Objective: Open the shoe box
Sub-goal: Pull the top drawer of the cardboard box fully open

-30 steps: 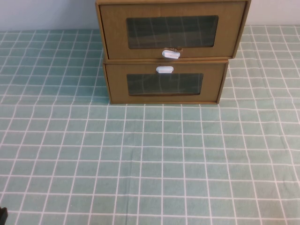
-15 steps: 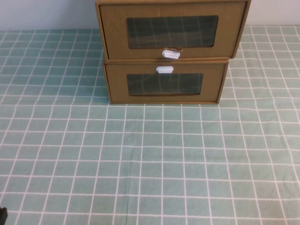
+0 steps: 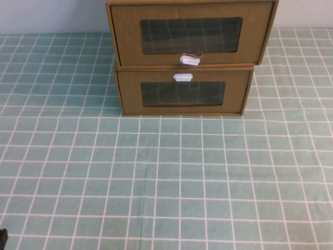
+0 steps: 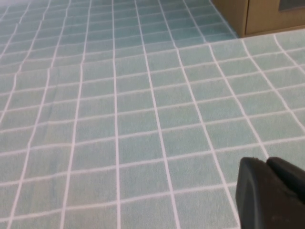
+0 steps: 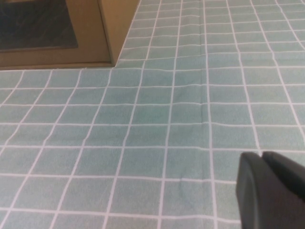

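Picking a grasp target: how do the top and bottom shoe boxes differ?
The top shoe box looks wider and overhangs the bottom shoe box. The top handle sits at its front's lower edge, slightly tilted; the bottom handle sits at its front's upper edge, level. Both boxes are brown, windowed, closed. The left hand and right hand are shut, over the cloth, clear of both.

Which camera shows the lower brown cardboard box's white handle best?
High view: the white handle faces it unobstructed on the lower brown cardboard box. Both wrist views show only a box corner, no handle. Left gripper and right gripper, both shut, hover over the checked tablecloth.
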`<state>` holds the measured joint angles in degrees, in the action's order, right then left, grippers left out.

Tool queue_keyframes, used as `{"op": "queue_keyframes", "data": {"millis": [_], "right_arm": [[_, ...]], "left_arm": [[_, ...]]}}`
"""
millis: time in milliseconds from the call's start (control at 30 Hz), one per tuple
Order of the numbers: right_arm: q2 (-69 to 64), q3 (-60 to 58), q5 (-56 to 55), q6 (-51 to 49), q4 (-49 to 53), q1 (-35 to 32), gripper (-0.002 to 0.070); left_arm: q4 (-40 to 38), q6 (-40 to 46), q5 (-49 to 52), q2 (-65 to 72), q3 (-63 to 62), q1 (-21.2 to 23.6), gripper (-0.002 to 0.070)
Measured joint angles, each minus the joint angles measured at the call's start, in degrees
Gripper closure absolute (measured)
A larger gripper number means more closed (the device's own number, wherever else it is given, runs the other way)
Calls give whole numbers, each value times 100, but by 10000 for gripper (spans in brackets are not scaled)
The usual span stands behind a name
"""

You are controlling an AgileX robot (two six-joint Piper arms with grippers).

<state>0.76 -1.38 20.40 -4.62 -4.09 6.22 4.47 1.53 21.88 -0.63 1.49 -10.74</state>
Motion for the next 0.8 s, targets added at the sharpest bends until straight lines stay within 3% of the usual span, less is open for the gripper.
{"op": "queue_keyframes", "data": {"millis": [200,600,800], "right_arm": [[0,0,-951,0,0,0,689],[0,0,-5588,0,0,0,689],[8,0,-6787,0,-74,0,690]], "left_arm": [[0,0,-989,0,9,0,680],[0,0,-5840,0,9,0,680],[0,0,-6493,-9,9,0,680]]}}
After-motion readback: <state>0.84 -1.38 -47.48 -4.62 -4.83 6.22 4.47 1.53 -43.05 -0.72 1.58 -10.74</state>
